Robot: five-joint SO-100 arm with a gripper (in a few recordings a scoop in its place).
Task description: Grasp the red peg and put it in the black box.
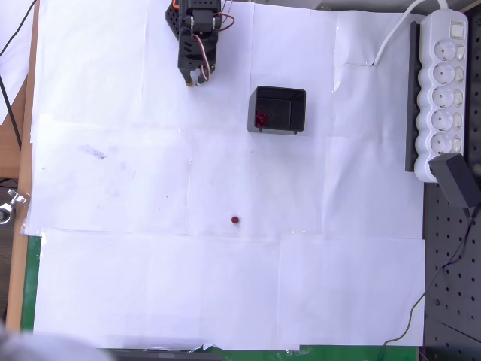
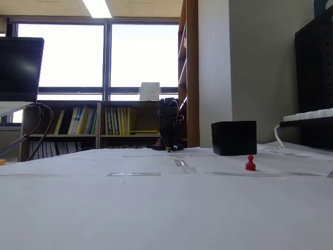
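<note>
Red peg (image 1: 235, 220) on paper, well apart from black box (image 1: 277, 110).

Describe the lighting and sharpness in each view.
Overhead view: even, bright light, white paper nearly washed out, the red peg sharp. Fixed view: strong backlight from the windows, so the arm and the black box go silhouette-dark; the near table surface is soft.

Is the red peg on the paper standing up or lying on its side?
Upright. In the fixed view the red peg stands on its wider base with the knob on top; from overhead it shows as a round dot.
</note>
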